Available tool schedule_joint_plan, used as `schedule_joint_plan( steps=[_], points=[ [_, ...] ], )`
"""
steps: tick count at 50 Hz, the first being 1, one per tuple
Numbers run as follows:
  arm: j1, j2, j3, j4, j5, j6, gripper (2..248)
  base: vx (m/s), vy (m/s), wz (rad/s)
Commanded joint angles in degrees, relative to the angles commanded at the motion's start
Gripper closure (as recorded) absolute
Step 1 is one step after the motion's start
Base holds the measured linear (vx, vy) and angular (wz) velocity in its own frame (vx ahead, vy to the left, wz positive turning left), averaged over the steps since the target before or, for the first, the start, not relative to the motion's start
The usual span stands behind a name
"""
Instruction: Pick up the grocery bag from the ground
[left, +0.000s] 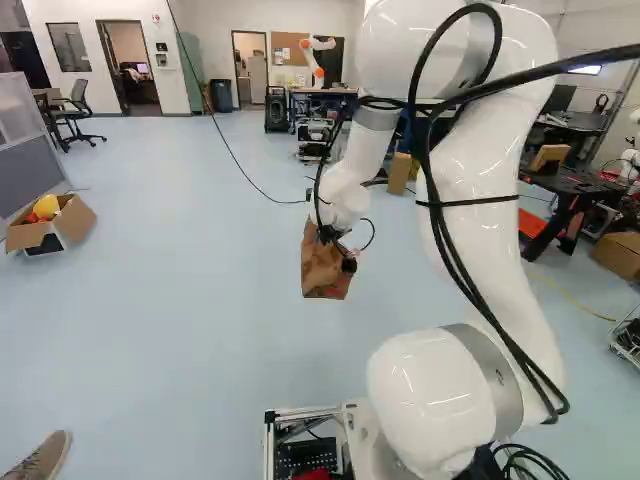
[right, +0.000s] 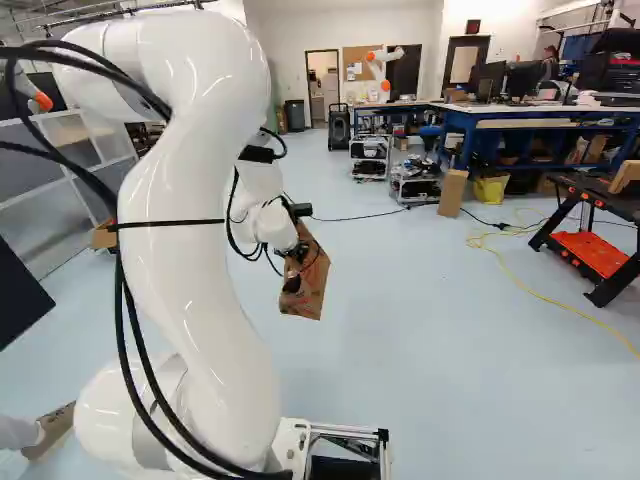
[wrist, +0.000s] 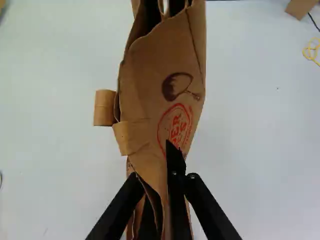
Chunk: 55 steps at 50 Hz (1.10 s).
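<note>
"Paper, isn't it, that grocery bag?"

"Brown paper, and creased all over. It hangs out ahead of the arm, and it looks clear of the floor to me."

"What about the jaws? Open?"

"No, closed on it. One finger stands on one side, the other across from it, and the paper is bunched in between."

"Heavy, would you say?"

"Light, I'd guess. It's narrow and folded in on itself, nothing bulges, and I can't see anything inside. Soft too, so it will bend and swing instead of keeping its shape."

"Slippery?"

"A little, maybe. Dry paper can slide if only one thin layer is caught. That gathered bunch is a better hold, since several folds share the pull."

"And that folded strip sticking out at the side? A handle?"

"Might be, I can't be sure. I wouldn't lift by it alone; a glued strip could tear away. Take the body of the bag, well in from the edge, and squeeze firmly. Crushing it costs nothing, but a sharp jerk might rip it."
</note>
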<state>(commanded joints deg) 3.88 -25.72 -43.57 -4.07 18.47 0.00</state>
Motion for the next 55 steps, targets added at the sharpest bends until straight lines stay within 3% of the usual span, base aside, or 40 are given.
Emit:
schedule_joint_plan(
  steps=[11,36,55],
  points=[
    [0.0,3.5,1.4,0.0,0.0,0.0,229,0.0,0.0,0.0],
    [-0.1,4.8,2.4,0.1,0.7,0.0,229,0.0,0.0,0.0],
    [-0.4,7.9,5.4,0.4,3.3,0.0,229,0.0,0.0,0.0]
  ],
)
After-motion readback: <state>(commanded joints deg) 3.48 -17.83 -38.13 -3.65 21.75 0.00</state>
